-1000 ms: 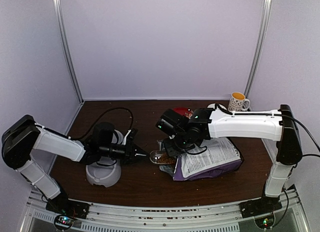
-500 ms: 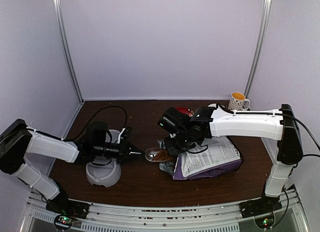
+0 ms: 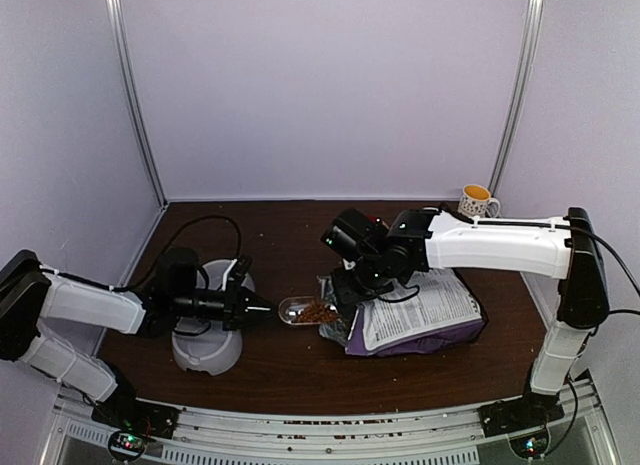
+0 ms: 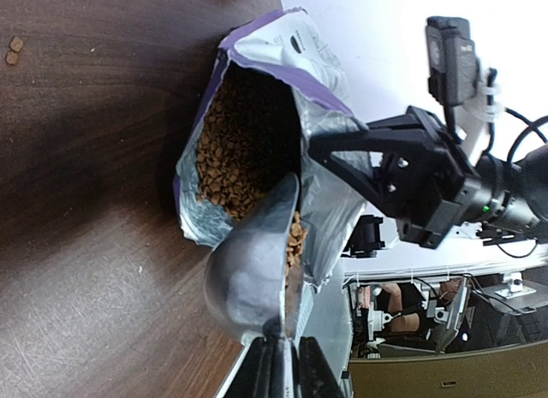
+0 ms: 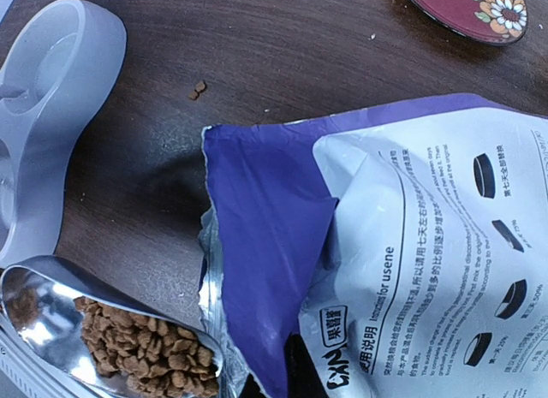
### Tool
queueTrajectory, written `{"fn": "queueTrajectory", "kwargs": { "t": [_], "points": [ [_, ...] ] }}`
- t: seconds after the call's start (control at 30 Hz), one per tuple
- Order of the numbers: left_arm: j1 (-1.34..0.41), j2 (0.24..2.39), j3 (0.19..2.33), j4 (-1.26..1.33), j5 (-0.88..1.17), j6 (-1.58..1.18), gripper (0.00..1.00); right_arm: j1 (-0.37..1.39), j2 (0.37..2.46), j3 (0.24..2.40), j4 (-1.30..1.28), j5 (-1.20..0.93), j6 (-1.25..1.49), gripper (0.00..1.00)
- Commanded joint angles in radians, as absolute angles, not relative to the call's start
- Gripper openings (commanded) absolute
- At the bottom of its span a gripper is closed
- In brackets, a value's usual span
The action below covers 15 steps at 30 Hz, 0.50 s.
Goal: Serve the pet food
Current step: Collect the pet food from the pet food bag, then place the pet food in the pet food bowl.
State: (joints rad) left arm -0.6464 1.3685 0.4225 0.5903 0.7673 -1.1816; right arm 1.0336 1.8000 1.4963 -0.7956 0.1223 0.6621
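As my two arms meet over the dark wooden table (image 3: 280,380), the right arm (image 3: 500,247) stretches in from the right and the left arm (image 3: 90,303) lies low from the left. Largest on the table is the purple bag (image 3: 420,315), lying on its side with its printed white face up and its torn mouth turned to the left. My right gripper (image 3: 342,288) has its jaws pressed together on the upper lip of that mouth, holding it agape. Left of the bag stands a grey feeding bowl (image 3: 207,350), partly hidden by my left wrist. My left gripper (image 3: 258,307) pinches the thin handle of a clear scoop (image 3: 300,310), its fingers nearly closed around it. The scoop sits between bowl and bag, its tip still at the bag's mouth and apart from the bowl; whether it touches the table I cannot tell. At the far side are a red flowered plate (image 3: 368,223), partly hidden behind my right arm, and a white mug (image 3: 476,202) in the right corner. The pet food (image 3: 318,311), small reddish-brown kibble, fills the front half of the scoop, and more lies inside the bag. A couple of stray pellets (image 5: 197,88) lie on the bare wood near the bag's mouth.
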Motion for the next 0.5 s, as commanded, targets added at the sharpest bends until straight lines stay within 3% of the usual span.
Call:
{"fn": "queueTrajectory", "kwargs": {
  "t": [0.0, 0.47],
  "points": [
    [-0.625, 1.290, 0.399, 0.665, 0.805, -1.192, 0.00, 1.016, 1.758, 1.485, -0.799, 0.133, 0.675, 0.00],
    [-0.545, 1.144, 0.347, 0.642, 0.833, -1.207, 0.00, 1.011, 1.767, 1.487, -0.796, 0.124, 0.674, 0.00]
  ]
}}
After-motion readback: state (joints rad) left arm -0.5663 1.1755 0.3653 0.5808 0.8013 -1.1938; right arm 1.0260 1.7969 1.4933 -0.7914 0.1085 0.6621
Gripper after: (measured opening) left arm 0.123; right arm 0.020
